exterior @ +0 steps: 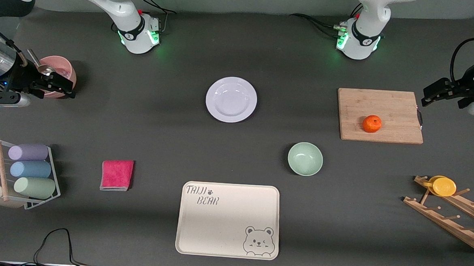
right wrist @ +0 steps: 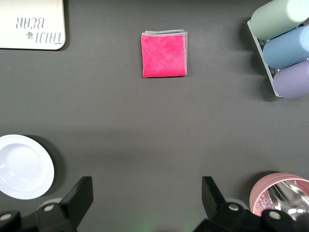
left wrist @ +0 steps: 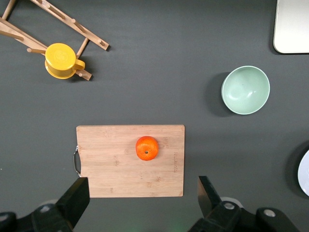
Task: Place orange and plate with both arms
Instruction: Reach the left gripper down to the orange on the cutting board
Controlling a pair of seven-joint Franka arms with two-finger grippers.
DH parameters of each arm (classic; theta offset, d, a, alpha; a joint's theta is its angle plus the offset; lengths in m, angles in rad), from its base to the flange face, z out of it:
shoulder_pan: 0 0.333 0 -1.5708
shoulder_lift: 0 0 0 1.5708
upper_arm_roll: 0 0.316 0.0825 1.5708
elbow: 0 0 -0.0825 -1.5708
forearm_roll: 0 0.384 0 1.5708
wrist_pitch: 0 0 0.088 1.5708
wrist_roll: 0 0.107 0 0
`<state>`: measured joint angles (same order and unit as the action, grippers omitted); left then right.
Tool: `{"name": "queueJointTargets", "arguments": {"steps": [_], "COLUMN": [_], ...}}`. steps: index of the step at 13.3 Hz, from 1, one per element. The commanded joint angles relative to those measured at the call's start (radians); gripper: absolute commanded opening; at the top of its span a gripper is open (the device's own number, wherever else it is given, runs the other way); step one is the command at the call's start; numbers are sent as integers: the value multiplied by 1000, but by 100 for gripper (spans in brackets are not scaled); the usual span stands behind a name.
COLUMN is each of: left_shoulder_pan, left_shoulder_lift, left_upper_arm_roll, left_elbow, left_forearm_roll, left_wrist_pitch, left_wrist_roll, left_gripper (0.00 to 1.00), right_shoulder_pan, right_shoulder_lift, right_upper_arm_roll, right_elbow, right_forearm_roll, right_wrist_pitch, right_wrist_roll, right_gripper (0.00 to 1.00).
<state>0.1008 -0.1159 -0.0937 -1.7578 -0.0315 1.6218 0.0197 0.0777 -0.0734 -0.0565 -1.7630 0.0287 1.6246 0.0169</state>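
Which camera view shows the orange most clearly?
The left wrist view: it looks straight down on the orange, whole and large, in the middle of the cutting board. The front view also shows it whole on the board, but smaller. The right wrist view does not show it.

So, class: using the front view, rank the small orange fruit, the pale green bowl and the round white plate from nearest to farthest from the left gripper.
1. Small orange fruit, on the wooden cutting board nearest the open left gripper.
2. Pale green bowl, nearer the front camera.
3. Round white plate, mid-table.
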Motion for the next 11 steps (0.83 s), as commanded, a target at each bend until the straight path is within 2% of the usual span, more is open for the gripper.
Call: {"name": "queueJointTargets", "arguments": {"steps": [1, 4, 6, 7, 11], "left_shoulder_pan": [10, 7, 11, 11, 10], "left_shoulder_lift": [-10, 1, 16, 15, -8], "left_upper_arm_roll": [-1, -1, 2, 2, 2], "left_elbow": [5, 5, -27, -85, -364], "left_forearm_roll": [-7, -5, -8, -8, 7], "left_wrist_pitch": [-5, -5, -7, 9, 255], "left_wrist_roll": [19, 17, 19, 3, -13], "left_gripper": [100, 100, 100, 100, 100], "right_shoulder_pan": [5, 7, 7, 7, 8], "right_shoulder_lift": [-5, -5, -6, -6, -3], "right_upper_arm_roll": [1, 6, 7, 7, 9], "right_elbow": [14, 13, 14, 14, 19], "right_forearm_roll": [-21, -21, -21, -21, -18], "right_wrist_pitch": [-23, -23, -26, -37, -37], "right_wrist_roll": [-2, 8, 11, 9, 15], "right_gripper": [100, 100, 100, 100, 100]}}
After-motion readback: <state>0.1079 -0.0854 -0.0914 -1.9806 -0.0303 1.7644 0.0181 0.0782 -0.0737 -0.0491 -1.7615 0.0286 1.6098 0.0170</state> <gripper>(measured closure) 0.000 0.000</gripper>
